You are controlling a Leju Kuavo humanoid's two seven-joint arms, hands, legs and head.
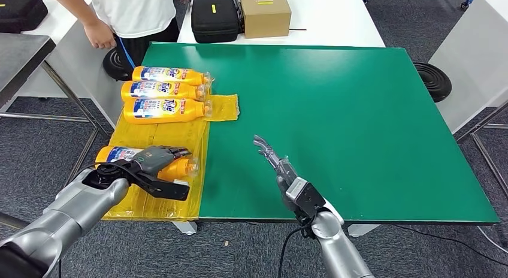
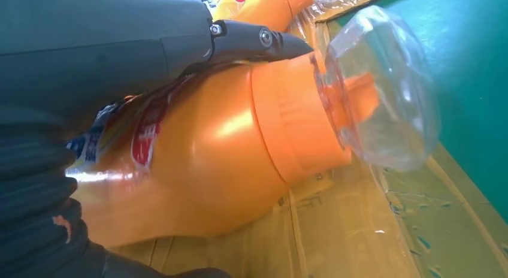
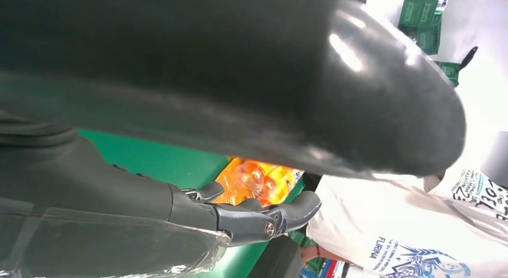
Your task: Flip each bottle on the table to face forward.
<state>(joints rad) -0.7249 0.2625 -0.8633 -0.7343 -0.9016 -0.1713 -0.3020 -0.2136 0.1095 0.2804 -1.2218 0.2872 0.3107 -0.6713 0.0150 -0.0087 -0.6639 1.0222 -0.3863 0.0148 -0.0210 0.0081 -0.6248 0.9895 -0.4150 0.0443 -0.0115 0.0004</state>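
Observation:
Three orange bottles (image 1: pixel 165 92) with clear caps lie side by side at the far left of the green table (image 1: pixel 359 122), labels showing. A further orange bottle (image 1: pixel 123 155) lies nearer me on a yellow sheet (image 1: pixel 174 140). My left hand (image 1: pixel 157 161) lies open over this bottle's body; in the left wrist view its dark fingers (image 2: pixel 251 38) lie over the bottle (image 2: pixel 227 164) near the clear cap (image 2: pixel 383 92). My right hand (image 1: pixel 272 155) hovers over the green table with fingers stretched out and nothing in it; its fingers (image 3: pixel 251 221) appear in the right wrist view.
A person in a white shirt (image 1: pixel 132 11) stands at the far left by the bottles. A black case (image 1: pixel 214 18) and a cardboard box (image 1: pixel 265 12) sit on the white table behind. Black stools (image 1: pixel 434 80) stand at the table's far corners.

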